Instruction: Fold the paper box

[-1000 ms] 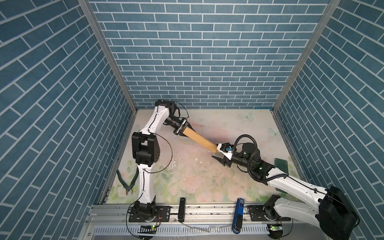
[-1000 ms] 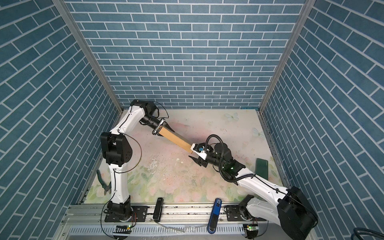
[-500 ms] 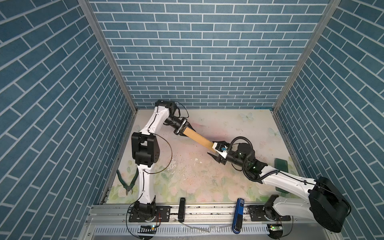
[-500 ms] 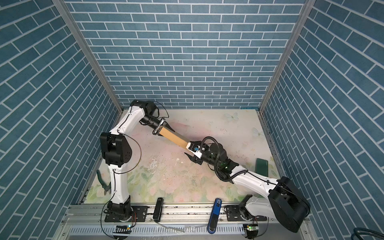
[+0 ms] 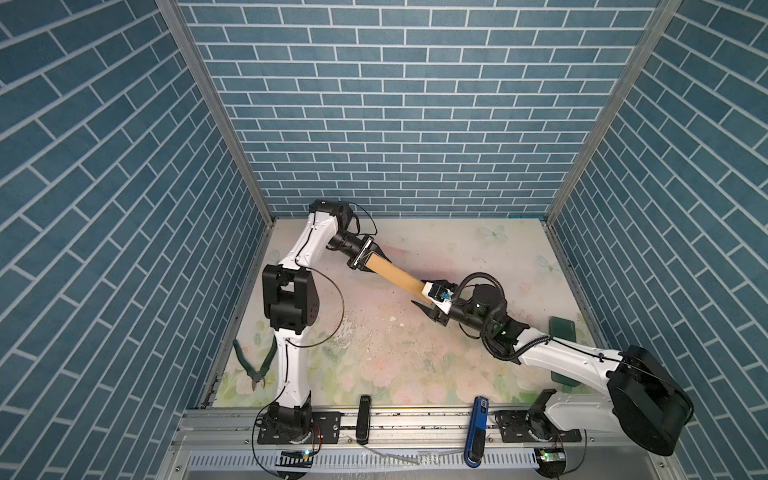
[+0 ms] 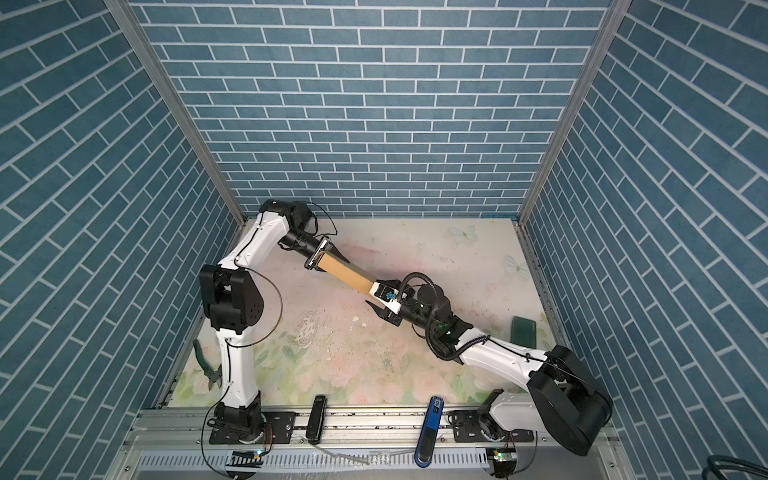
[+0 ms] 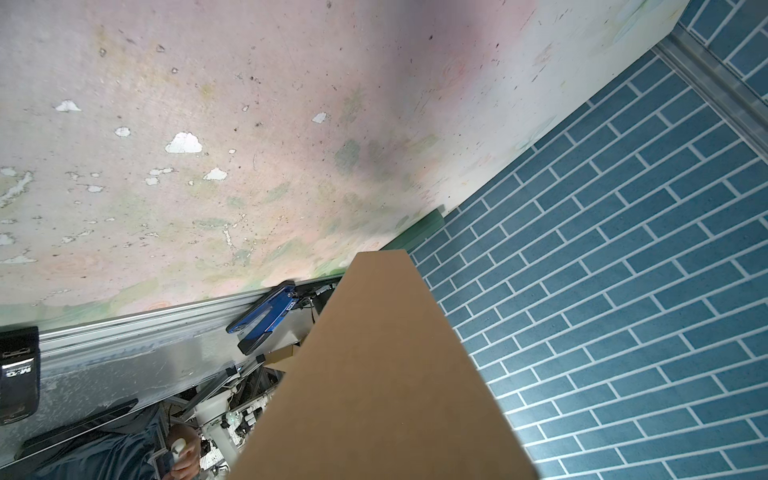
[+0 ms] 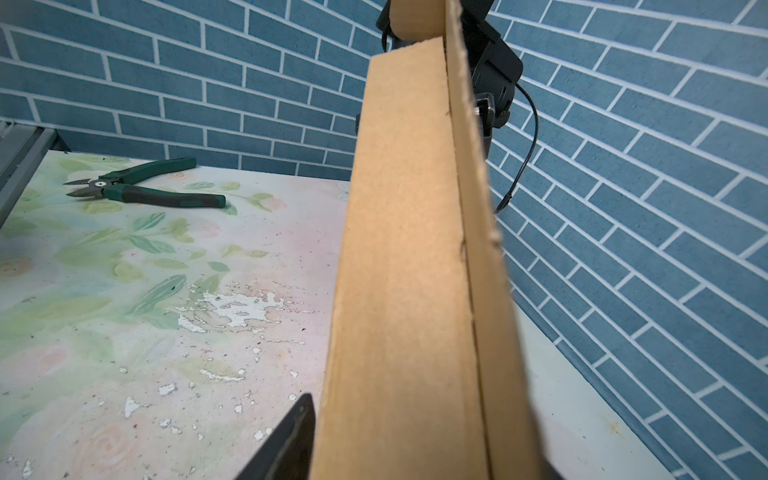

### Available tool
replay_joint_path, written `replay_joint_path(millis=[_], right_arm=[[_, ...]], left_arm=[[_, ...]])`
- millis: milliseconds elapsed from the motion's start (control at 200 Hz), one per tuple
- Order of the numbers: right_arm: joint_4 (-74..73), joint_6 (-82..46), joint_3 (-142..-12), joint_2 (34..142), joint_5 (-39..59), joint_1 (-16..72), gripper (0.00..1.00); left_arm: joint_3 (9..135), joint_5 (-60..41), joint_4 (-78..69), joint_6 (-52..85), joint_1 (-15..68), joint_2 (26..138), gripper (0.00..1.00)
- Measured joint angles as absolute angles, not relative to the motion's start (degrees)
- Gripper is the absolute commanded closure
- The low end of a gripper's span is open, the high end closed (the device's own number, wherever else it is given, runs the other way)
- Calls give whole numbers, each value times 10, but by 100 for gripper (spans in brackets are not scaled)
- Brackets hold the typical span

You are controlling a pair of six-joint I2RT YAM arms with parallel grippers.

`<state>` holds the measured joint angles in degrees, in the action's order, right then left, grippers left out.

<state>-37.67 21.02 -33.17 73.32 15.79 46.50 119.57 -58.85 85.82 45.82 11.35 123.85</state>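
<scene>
Both top views: box (image 5: pixel 392 274) aloft over the table (image 5: pixel 374 353), left gripper (image 5: pixel 366 261) clamped on its far end, right gripper (image 5: pixel 424 296) now further onto its near end, jaws narrowing but apart; left wrist: fingers hidden; right wrist: one finger (image 8: pixel 286 440) just beside the box's side, so we judge a two-handed hold near.

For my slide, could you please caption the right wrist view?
Tan paper box seen edge-on above the floral table, green cutters lying beyond.
</scene>
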Motion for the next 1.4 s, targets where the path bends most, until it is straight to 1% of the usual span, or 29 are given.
replay_joint_path(millis=[170,385,565,680,705,775,845,930,1095,1280,1400], right_arm=[[-380,213,-332,734,153,465,55],[-380,220,-333,734,150,465,68],[-378,224,-333,733,149,465,78],[-376,224,-333,732,149,465,83],[-375,224,-333,732,148,465,84],[-371,225,-333,729,148,465,86],[-364,225,-335,726,147,465,89],[-354,226,-336,721,145,465,91],[-338,225,-339,712,133,465,94],[-311,225,-339,692,132,466,95],[-296,225,-339,683,133,468,96]], left_arm=[[1195,-588,860,457,113,1239,100],[1189,-588,861,458,112,1239,100],[1188,-588,860,458,112,1239,94],[1188,-588,859,459,113,1239,85],[1188,-588,858,459,113,1239,81],[1188,-588,858,458,113,1239,76],[1188,-589,858,458,113,1239,67],[1196,-589,865,456,113,1244,64],[1227,-588,879,447,116,1264,51],[1237,-552,854,436,102,1278,39],[1238,-533,845,422,87,1283,35]])
